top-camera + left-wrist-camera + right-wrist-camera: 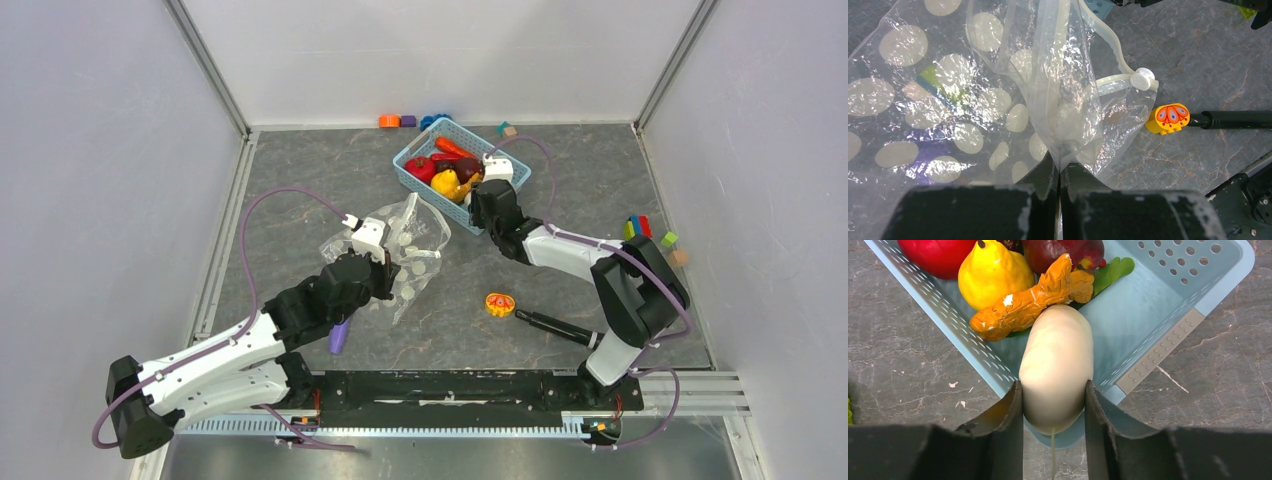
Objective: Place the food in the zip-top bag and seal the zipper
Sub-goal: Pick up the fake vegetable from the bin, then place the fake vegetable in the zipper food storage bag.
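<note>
right claw (1054, 390) clamped on white radish (1055, 355), above near corner of basket (1168, 300), toward far edge of bench (560, 170). left claw (1059, 175) pinched shut on zip-top bag (948, 100), bench centre. lift radish clear of rim; carry to bag mouth; left claw to hold film up so mouth gapes.

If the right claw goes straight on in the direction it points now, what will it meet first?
The right claw, shut on the white radish, would probably push the radish into the orange ginger root lying across the blue basket; they look almost touching, though depth is unclear.
</note>
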`<state>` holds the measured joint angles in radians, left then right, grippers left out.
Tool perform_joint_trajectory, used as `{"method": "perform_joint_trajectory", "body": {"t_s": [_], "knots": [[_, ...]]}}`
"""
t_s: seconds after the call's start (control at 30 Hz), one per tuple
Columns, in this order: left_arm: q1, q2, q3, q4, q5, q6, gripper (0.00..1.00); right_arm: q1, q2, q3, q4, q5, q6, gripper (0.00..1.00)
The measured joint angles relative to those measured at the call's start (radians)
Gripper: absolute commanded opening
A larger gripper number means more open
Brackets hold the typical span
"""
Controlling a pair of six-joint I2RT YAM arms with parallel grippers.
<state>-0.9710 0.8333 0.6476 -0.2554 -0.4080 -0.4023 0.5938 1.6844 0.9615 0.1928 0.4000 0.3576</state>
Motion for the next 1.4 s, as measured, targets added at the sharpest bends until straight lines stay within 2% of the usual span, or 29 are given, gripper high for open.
{"method": "perform_joint_trajectory", "body": {"t_s": [0.1, 0.27, 0.4, 0.6, 0.93, 1.17, 1.4], "knots": [[0.000, 0.000, 0.000, 0.002, 0.000, 0.000, 0.02, 0.000, -0.002, -0.016, 0.019, 0.005, 0.009, 0.22], [0.000, 0.005, 0.000, 0.023, 0.002, 0.000, 0.02, 0.000, -0.063, -0.069, 0.029, 0.005, 0.007, 0.15], [0.000, 0.023, 0.000, 0.034, 0.018, 0.000, 0.02, 0.000, -0.174, -0.114, 0.002, 0.003, -0.026, 0.00], [0.000, 0.033, 0.000, 0.035, 0.024, 0.000, 0.02, 0.000, -0.318, -0.132, -0.092, -0.011, -0.123, 0.00], [0.000, 0.039, -0.006, 0.049, 0.026, 0.000, 0.02, 0.000, -0.613, -0.269, -0.158, -0.124, -0.189, 0.00], [0.000, 0.044, -0.032, 0.069, 0.027, 0.000, 0.02, 0.000, -0.814, -0.272, -0.222, -0.348, -0.208, 0.00], [0.000, 0.062, -0.032, 0.069, 0.028, 0.000, 0.02, 0.000, -0.990, -0.271, -0.360, -0.543, -0.244, 0.00]]}}
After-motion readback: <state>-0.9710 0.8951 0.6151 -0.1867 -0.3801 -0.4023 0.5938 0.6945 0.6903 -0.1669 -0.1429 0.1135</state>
